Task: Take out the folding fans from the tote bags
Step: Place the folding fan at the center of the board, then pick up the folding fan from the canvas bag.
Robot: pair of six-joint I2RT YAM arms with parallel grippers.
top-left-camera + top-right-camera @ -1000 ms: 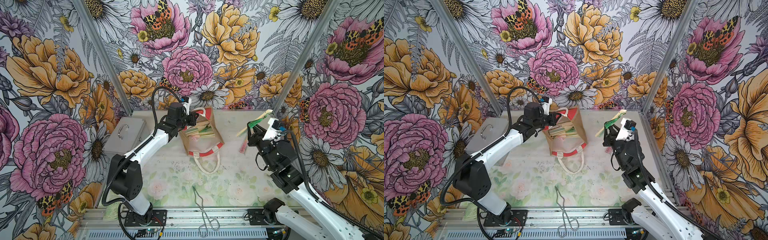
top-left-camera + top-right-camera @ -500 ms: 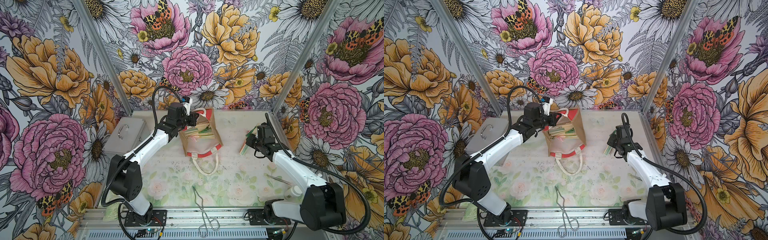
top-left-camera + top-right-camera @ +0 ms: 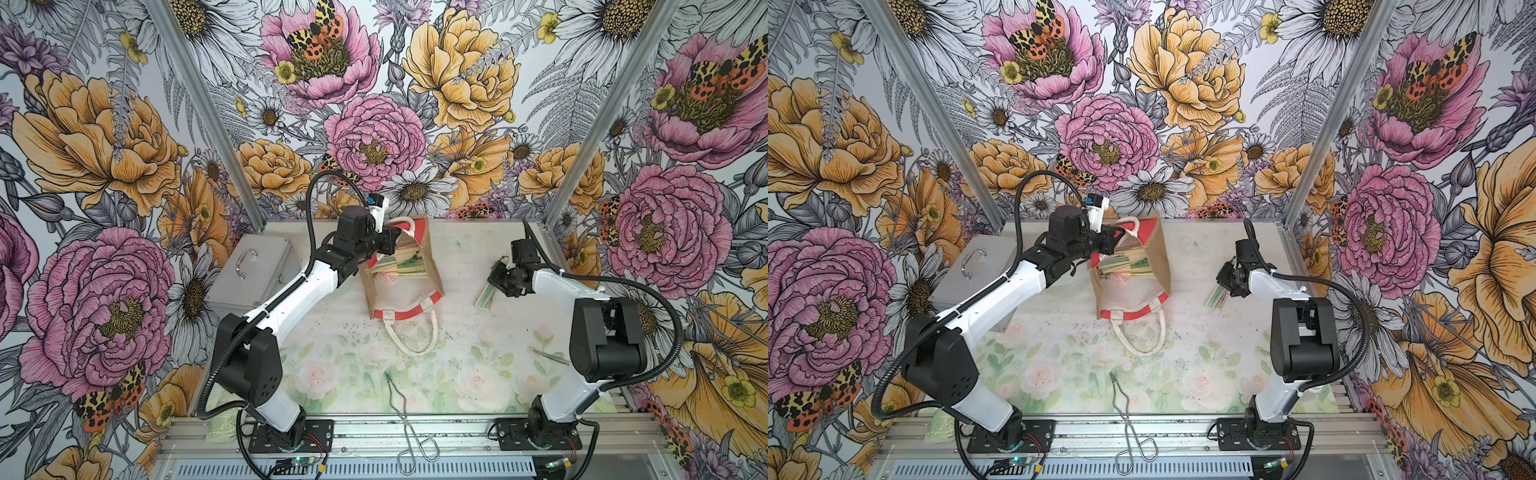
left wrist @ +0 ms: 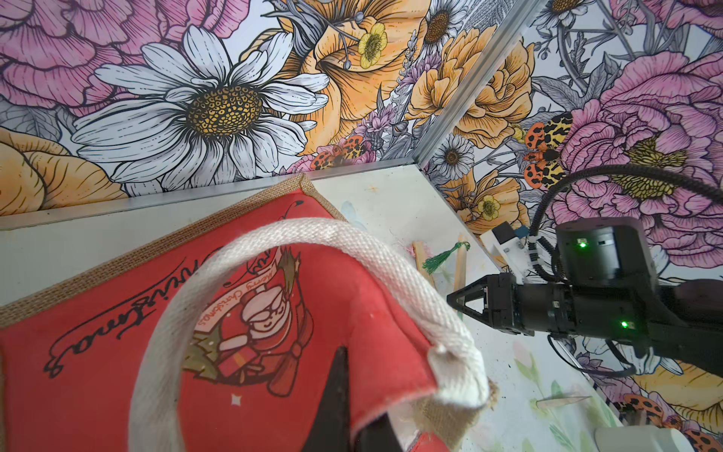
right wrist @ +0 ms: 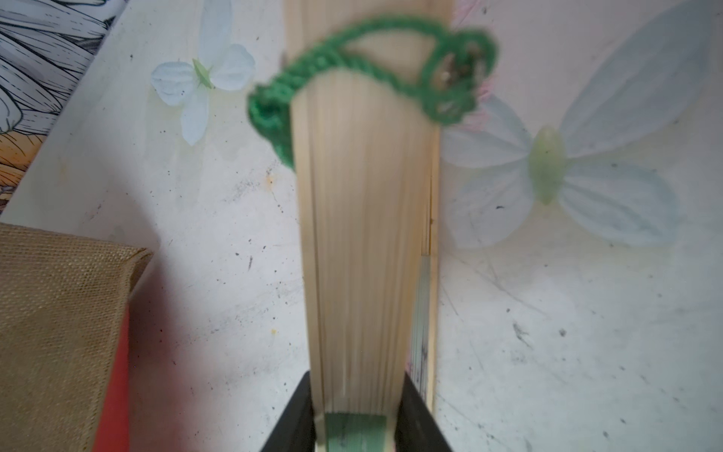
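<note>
left gripper [image 3: 391, 244] clamped on the tote bag [image 3: 429, 266] rim, right gripper [image 3: 498, 277] pinching a green fan [image 3: 484, 297] near the worktop [image 3: 457, 332] right edge

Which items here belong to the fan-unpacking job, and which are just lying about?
Job: tote bag; fans inside it; green-tasselled fan in the right gripper; second fan alongside it.
Lying about: grey metal case; metal tongs.
</note>
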